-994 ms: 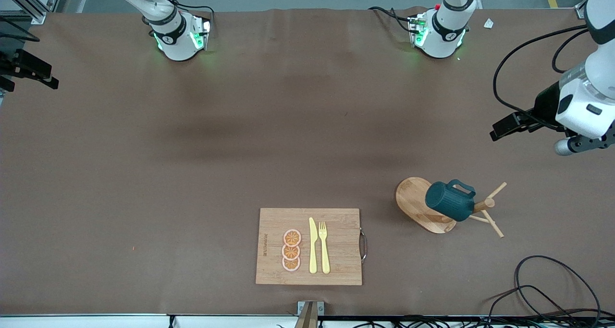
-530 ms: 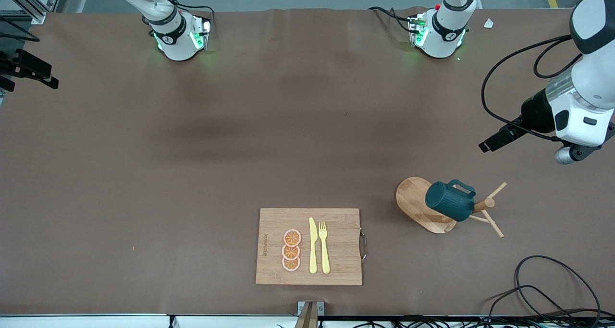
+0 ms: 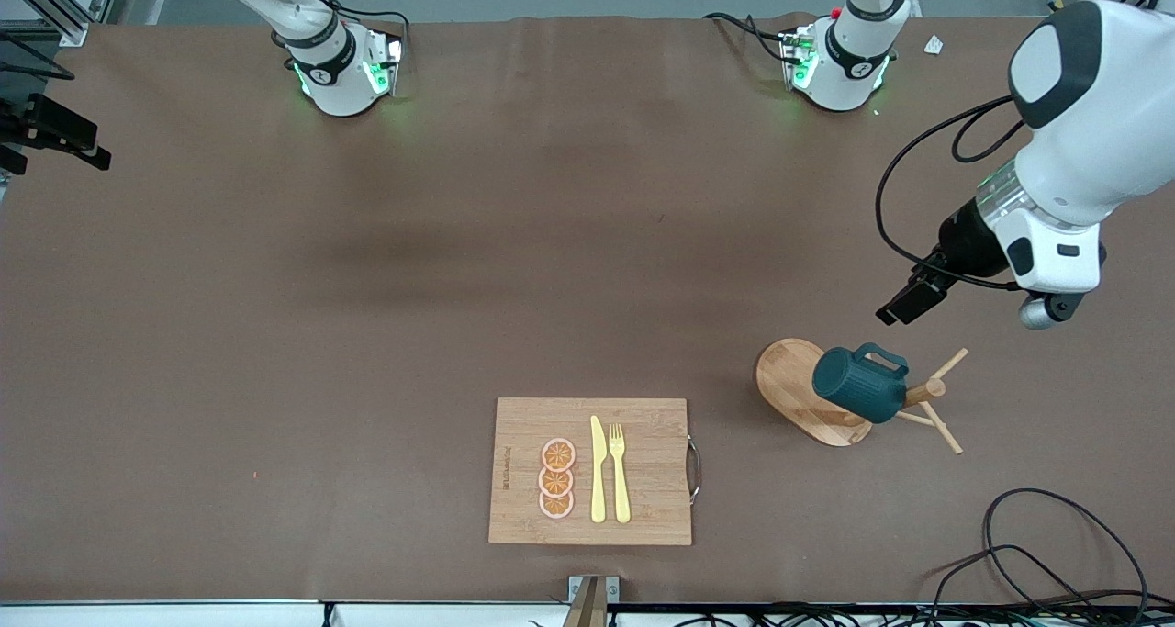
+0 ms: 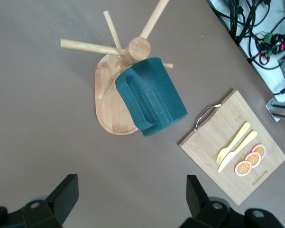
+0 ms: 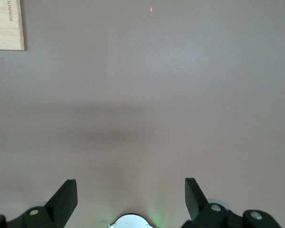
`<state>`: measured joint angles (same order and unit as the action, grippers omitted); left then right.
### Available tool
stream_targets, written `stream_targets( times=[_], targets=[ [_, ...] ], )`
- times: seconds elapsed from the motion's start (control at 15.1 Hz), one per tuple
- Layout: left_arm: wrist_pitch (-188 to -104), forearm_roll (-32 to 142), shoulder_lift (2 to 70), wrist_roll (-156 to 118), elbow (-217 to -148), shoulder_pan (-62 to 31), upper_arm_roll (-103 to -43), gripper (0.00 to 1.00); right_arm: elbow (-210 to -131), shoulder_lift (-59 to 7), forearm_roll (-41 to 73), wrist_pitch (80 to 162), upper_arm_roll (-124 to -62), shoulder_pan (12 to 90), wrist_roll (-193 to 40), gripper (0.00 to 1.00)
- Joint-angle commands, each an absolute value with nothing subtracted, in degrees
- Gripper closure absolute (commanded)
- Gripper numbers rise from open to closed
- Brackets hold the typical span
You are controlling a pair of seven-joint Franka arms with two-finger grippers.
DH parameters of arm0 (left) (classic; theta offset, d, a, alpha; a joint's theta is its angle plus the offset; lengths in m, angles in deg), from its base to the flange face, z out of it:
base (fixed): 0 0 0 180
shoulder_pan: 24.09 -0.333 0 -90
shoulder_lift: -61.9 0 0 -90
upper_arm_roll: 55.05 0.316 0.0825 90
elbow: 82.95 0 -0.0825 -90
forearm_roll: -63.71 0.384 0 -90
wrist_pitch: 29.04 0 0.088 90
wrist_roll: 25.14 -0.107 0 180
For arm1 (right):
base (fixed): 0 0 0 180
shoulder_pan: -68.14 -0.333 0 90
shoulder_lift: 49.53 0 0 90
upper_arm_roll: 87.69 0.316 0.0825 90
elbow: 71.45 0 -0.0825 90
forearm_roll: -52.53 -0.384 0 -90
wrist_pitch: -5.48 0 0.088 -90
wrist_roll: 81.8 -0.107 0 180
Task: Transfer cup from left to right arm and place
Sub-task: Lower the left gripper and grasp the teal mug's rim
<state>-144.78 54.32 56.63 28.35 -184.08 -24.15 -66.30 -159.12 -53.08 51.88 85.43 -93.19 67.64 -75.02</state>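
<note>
Hanging on the wooden peg rack (image 4: 114,90), the cup (image 4: 151,96) awaits the wide-open left gripper (image 4: 128,203) above; align across its ribbed body. Right gripper (image 5: 128,199) waits, open.

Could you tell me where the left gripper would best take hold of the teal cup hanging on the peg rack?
Probably across the ribbed body of the cup, coming from above. It hangs tilted on a peg of the rack with its handle uppermost, so the flanks are free. The left gripper is open, up in the air near the rack, not yet touching.
</note>
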Motion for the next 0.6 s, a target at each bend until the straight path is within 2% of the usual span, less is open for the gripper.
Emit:
stream_targets(
  times=[0.0,0.53],
  targets=[
    [-148.04,53.34,58.82,31.45,-187.54,-24.70,-66.74,0.00,-160.31,-54.37,52.88,85.38,-92.70,68.40,-74.24,0.00],
    [-163.32,48.77,58.04,35.59,-195.53,-24.97,-66.74,0.00,-160.31,-54.37,52.89,85.20,-92.61,68.49,-74.58,0.00]
  ],
)
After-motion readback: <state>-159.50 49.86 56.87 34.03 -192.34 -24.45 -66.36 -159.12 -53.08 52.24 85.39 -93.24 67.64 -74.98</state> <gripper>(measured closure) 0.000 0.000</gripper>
